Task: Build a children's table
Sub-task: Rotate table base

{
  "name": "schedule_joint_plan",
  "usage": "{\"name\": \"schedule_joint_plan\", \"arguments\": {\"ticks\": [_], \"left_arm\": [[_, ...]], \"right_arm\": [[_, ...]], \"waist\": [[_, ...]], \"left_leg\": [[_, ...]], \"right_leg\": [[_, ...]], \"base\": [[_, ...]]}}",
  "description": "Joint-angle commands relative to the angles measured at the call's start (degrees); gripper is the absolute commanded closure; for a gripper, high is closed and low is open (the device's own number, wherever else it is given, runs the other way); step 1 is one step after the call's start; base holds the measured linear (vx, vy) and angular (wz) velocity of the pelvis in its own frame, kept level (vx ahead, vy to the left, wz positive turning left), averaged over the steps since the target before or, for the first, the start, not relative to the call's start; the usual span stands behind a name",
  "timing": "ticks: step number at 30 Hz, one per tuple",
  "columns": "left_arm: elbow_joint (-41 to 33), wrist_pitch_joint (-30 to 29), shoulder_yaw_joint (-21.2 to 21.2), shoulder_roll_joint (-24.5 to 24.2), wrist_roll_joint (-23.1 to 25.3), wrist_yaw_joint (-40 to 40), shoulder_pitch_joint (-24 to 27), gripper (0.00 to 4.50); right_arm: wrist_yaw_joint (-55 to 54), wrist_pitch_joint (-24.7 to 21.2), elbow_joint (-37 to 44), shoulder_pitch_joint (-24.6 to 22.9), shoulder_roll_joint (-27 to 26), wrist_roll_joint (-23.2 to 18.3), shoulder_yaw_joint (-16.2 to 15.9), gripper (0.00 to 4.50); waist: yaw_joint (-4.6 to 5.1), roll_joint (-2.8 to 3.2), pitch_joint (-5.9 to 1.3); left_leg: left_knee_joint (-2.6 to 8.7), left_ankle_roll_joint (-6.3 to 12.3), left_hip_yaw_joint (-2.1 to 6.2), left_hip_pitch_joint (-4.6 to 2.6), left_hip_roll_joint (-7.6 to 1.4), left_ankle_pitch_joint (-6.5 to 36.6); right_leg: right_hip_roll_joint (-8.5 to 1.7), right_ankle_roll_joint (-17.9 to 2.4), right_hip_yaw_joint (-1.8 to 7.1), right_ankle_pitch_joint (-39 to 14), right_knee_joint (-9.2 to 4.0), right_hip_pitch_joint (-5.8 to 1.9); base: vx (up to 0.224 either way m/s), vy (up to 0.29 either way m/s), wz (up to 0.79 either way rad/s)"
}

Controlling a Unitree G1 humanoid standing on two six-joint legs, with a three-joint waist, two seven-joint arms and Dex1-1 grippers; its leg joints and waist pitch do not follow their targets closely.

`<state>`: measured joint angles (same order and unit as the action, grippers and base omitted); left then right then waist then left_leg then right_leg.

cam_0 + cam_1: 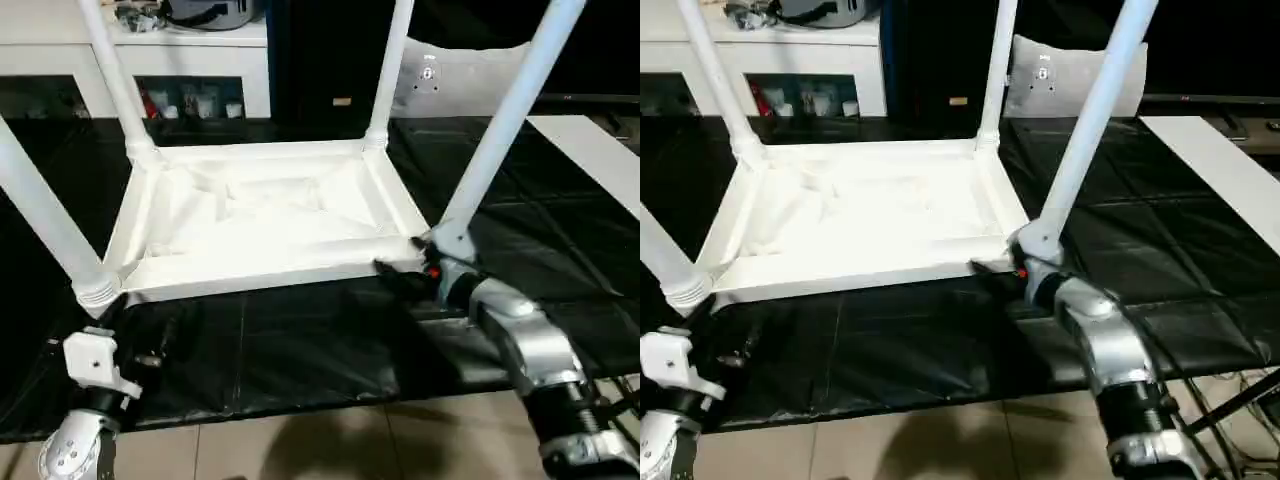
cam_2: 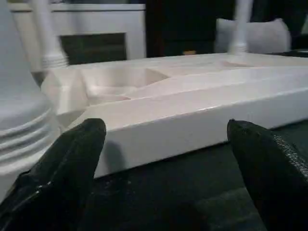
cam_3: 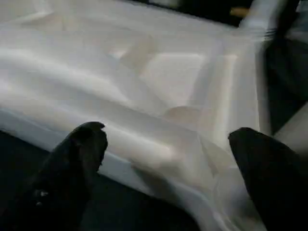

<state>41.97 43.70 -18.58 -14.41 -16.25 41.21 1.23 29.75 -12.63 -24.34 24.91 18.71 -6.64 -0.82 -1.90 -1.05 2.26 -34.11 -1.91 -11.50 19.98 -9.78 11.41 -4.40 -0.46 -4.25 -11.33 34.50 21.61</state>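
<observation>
The children's table [image 1: 260,215] lies upside down on a black mat, ribbed underside up. Its legs stand in the corner sockets: near-left [image 1: 40,215], far-left [image 1: 115,75], far-right [image 1: 388,70] and near-right [image 1: 505,120]. My left gripper [image 2: 163,159] is open low in front of the near long rim, just beside the ribbed base of the near-left leg [image 2: 19,120]. At the near-right corner my right gripper [image 1: 400,275] is open too. In the right wrist view its fingers [image 3: 77,159] stand wide apart before the corner rim [image 3: 159,144]; whether they touch it I cannot tell.
The black mat [image 1: 300,340] covers the work table under the children's table, with tiled floor [image 1: 300,440] nearer to me. A white cabinet with glass doors [image 1: 180,60] stands behind at the left. A grey cushion-like piece [image 1: 450,80] is behind, a white board [image 1: 590,150] at the right.
</observation>
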Motion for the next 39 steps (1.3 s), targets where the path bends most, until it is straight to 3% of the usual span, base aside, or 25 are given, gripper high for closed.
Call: {"name": "schedule_joint_plan", "arguments": {"ticks": [1, 4, 7, 9, 10, 11, 12, 13, 14, 15, 16, 17, 20, 21, 22, 23, 25, 26, 27, 30, 31, 34, 37, 38, 39], "left_arm": [[6.2, -1.1, 0.0, -0.1, -0.9, 2.6, 2.1, 0.07], [4.9, -1.1, 0.3, -1.2, -4.3, 9.3, 1.3, 0.07], [3.3, -1.7, 1.2, -1.7, -6.0, 13.4, 0.6, 0.07], [1.1, -3.2, 2.7, -3.4, -5.0, 14.0, -0.6, 0.07], [-3.0, -6.0, 3.5, -4.8, -4.7, 13.0, -1.2, 0.07], [-23.3, -23.5, 5.4, -10.9, -7.9, 7.8, -4.1, 0.07], [-28.9, -28.7, 5.9, -12.6, -9.2, 6.6, -4.8, 0.07], [-28.9, -28.7, 5.9, -12.6, -9.2, 6.6, -4.8, 0.07], [-30.7, -31.0, 6.0, -14.0, -10.0, 7.4, -4.5, 0.07], [-30.8, -31.4, 6.0, -14.7, -9.9, 8.3, -4.1, 0.07], [-30.5, -31.7, 5.8, -15.7, -9.8, 9.5, -3.6, 0.07], [-32.4, -33.1, 5.6, -17.7, -9.9, 10.6, -1.8, 0.07], [-42.5, -38.1, 5.6, -19.2, -11.1, 6.9, 2.1, 0.07], [-46.2, -41.6, 5.1, -19.6, -11.6, 4.4, 2.8, 0.07], [-46.4, -41.8, 5.1, -19.6, -11.7, 4.2, 2.8, 0.07], [-49.8, -46.5, 4.2, -20.8, -11.9, 1.0, 2.8, 0.07], [-51.1, -49.0, 3.7, -21.5, -11.7, -0.4, 2.7, 0.07], [-52.7, -52.9, 3.5, -23.1, -11.8, -1.6, 1.9, 0.07], [-55.2, -58.0, 3.5, -25.5, -12.4, -2.6, 1.2, 0.07], [-58.3, -62.9, 3.4, -28.2, -13.2, -2.8, 2.1, 0.07], [-59.9, -65.4, 3.0, -29.3, -13.9, -3.2, 2.9, 0.07], [-61.3, -67.9, 1.8, -29.8, -14.2, -4.9, 3.1, 0.07], [-58.9, -67.5, 1.9, -27.1, -14.7, -7.6, -1.0, 0.07], [-56.8, -66.6, 2.2, -24.8, -15.3, -8.9, -3.9, 0.07], [-56.0, -67.5, 2.6, -24.4, -14.6, -10.0, -4.9, 0.07]], "right_arm": [[-2.6, 0.9, -1.5, 1.1, 1.7, 0.1, 3.3, 0.0], [-4.6, 1.8, -5.2, 3.3, 3.7, -0.4, 5.8, 0.0], [-4.6, 2.4, -6.6, 4.4, 4.3, -0.2, 6.2, 0.0], [-4.5, 3.2, -8.0, 5.2, 4.4, 0.2, 5.9, 0.0], [-4.5, 3.6, -8.5, 5.5, 4.5, 0.4, 5.9, 0.0], [-5.2, 4.3, -9.9, 6.2, 4.9, 0.6, 6.3, 0.0], [-5.5, 4.8, -10.6, 6.6, 5.1, 0.6, 6.5, 0.0], [-5.5, 4.8, -10.6, 6.6, 5.1, 0.6, 6.5, 0.0], [-5.8, 5.2, -11.6, 7.0, 5.3, 0.7, 6.6, 0.0], [-5.9, 5.4, -12.1, 7.2, 5.5, 0.7, 6.7, 0.0], [-5.7, 5.6, -12.5, 7.4, 5.5, 0.7, 6.7, 0.0], [-5.3, 5.6, -12.7, 7.4, 5.4, 0.7, 6.6, 0.0], [-4.5, 5.8, -12.6, 7.0, 4.6, 0.8, 5.9, 0.0], [-4.4, 6.0, -12.7, 6.9, 4.1, 0.7, 5.6, 0.0], [-4.4, 6.0, -12.7, 6.9, 4.1, 0.7, 5.5, 0.0], [-4.6, 6.3, -13.0, 6.9, 3.4, 0.7, 5.0, 0.0], [-4.7, 6.4, -13.1, 6.8, 3.1, 0.8, 4.8, 0.0], [-4.3, 6.4, -12.9, 6.6, 2.8, 0.7, 4.4, 0.0], [-3.7, 6.4, -12.5, 6.2, 2.5, 0.6, 4.1, 0.0], [-3.1, 6.4, -11.9, 5.4, 2.3, 0.5, 3.9, 0.0], [-2.9, 6.2, -11.6, 5.0, 2.3, 0.4, 3.9, 0.0], [0.2, 4.3, -9.1, 3.2, 1.7, -1.5, 3.7, 0.0], [4.9, 1.7, -5.7, 1.2, 0.6, -4.1, 2.7, 0.0], [5.9, 0.5, -4.1, 0.2, 0.0, -4.5, 1.6, 0.0], [6.1, 0.7, -3.4, -0.4, -0.1, -3.7, 0.5, 0.0]], "waist": [[-0.37, -1.23, -1.96], [-0.91, -1.6, -2.07], [-2.02, -1.23, -2.06], [-2.25, -0.72, -2.09], [-2.33, -0.51, -2.23], [-2.37, -0.52, -2.22], [-2.8, -0.11, -2.27], [-3.04, 0.07, -2.29], [-3.0, -0.56, -2.05], [-2.99, -1.16, -1.73], [-2.8, -1.77, -1.64], [-2.59, -1.91, -1.77], [-2.16, -1.29, -2.28], [-1.84, -1.68, -2.24], [-1.97, -1.51, -2.43], [-2.09, -1.44, -2.41], [-2.18, -1.75, -2.23], [-2.08, -1.77, -2.24], [-2.18, -1.51, -2.08], [-2.05, -1.72, -1.95], [-2.02, -1.42, -2.02], [-1.63, -1.38, -2.08], [-1.51, -1.61, -2.07], [-1.7, -0.97, -2.05], [-1.67, -0.8, -2.09]], "left_leg": [[4.96, -0.75, 2.44, -0.61, -3.92, 20.1], [4.66, 0.52, 1.98, -0.48, -3.89, 17.3], [4.65, 0.54, 1.47, -0.55, -4.1, 15.8], [4.84, -0.16, 1.37, -0.57, -4.28, 16.0], [4.93, -0.8, 1.52, -0.63, -4.64, 16.5], [4.89, -1.59, 1.37, -0.84, -4.94, 17.7], [4.69, -2.68, 1.41, -1.39, -4.82, 18.8], [4.57, -2.71, 1.41, -1.47, -4.4, 18.6], [4.53, -2.81, 1.12, -1.08, -4.13, 17.5], [4.75, -2.63, 1.38, -0.48, -3.92, 17.2], [4.81, -2.31, 1.33, -0.48, -3.86, 17.4], [4.7, -1.79, 1.5, -0.29, -3.79, 16.8], [4.52, -1.55, 1.28, -0.42, -4.25, 13.5], [4.4, -1.38, 0.98, -0.52, -3.94, 13.1], [4.35, -1.71, 0.97, -0.65, -4.07, 12.8], [4.26, -1.76, 0.85, -0.72, -4.0, 12.3], [4.35, -1.78, 0.92, -0.46, -3.9, 12.5], [4.32, -2.01, 0.9, -0.5, -3.78, 13.2], [4.35, -2.08, 1.06, -0.45, -3.71, 13.5], [4.28, -2.57, 1.09, -0.44, -3.61, 14.5], [4.28, -2.81, 1.16, -0.49, -3.67, 14.5], [4.2, -2.52, 1.17, -0.29, -3.6, 13.7], [4.19, -1.77, 1.29, -0.14, -3.59, 13.4], [4.14, -2.06, 1.27, -0.44, -3.56, 13.6], [4.11, -2.33, 1.25, -0.56, -3.54, 13.8]], "right_leg": [[-5.21, -5.6, 3.65, -27.2, -5.62, -0.44], [-5.26, -6.9, 3.93, -25.3, -5.19, -0.41], [-4.93, -8.2, 3.84, -22.4, -4.8, -0.48], [-4.57, -8.8, 3.75, -19.5, -4.44, -0.46], [-4.78, -9.3, 3.77, -18.4, -3.96, -0.7], [-4.8, -10.3, 3.9, -17.4, -3.53, -0.55], [-4.88, -11.7, 3.96, -17.1, -3.31, -0.1], [-4.73, -12.1, 3.87, -17.3, -3.63, 0.14], [-4.31, -12.2, 3.73, -15.7, -3.79, 0.04], [-4.11, -11.0, 3.58, -16.8, -3.74, -0.44], [-4.05, -10.2, 3.6, -18.1, -3.83, -0.43], [-4.24, -9.0, 3.77, -20.0, -3.66, -0.6], [-4.18, -9.8, 3.97, -15.2, -3.2, -0.43], [-3.63, -10.5, 3.93, -13.0, -3.23, -0.24], [-3.65, -11.1, 3.91, -11.4, -2.84, -0.33], [-3.45, -11.7, 3.86, -8.9, -2.76, -0.23], [-3.39, -11.9, 3.79, -8.1, -2.66, -0.45], [-3.31, -11.5, 3.76, -9.1, -2.61, -0.51], [-3.44, -11.2, 3.79, -10.4, -2.74, -0.52], [-3.47, -10.5, 3.84, -13.5, -3.09, -0.46], [-3.5, -10.5, 3.84, -13.3, -2.94, -0.48], [-3.24, -10.6, 3.86, -11.8, -2.93, -0.61], [-3.36, -10.6, 3.88, -11.7, -3.05, -0.72], [-3.41, -10.8, 3.93, -12.5, -3.2, -0.49], [-3.34, -10.9, 3.91, -12.1, -3.27, -0.4]], "base": [[0.0, 0.0, 0.0], [0.0, 0.0, 0.0], [0.0, 0.0, 0.0], [0.0, 0.0, 0.0], [0.0, 0.0, 0.0], [0.0, 0.0, 0.0], [0.0, 0.0, 0.0], [0.0, 0.0, 0.0], [0.0, 0.0, 0.0], [0.0, 0.0, 0.0], [0.0, 0.0, 0.0], [0.0, 0.0, 0.0], [0.0, 0.0, 0.0], [0.0, 0.0, 0.0], [0.0, 0.0, 0.0], [0.0, 0.0, 0.0], [0.0, 0.0, 0.0], [0.0, 0.0, 0.0], [0.0, 0.0, 0.0], [0.0, 0.0, 0.0], [0.0, 0.0, 0.0], [0.0, 0.0, 0.0], [0.0, 0.0, 0.0], [0.0, 0.0, 0.0], [0.0, 0.0, 0.0]]}}
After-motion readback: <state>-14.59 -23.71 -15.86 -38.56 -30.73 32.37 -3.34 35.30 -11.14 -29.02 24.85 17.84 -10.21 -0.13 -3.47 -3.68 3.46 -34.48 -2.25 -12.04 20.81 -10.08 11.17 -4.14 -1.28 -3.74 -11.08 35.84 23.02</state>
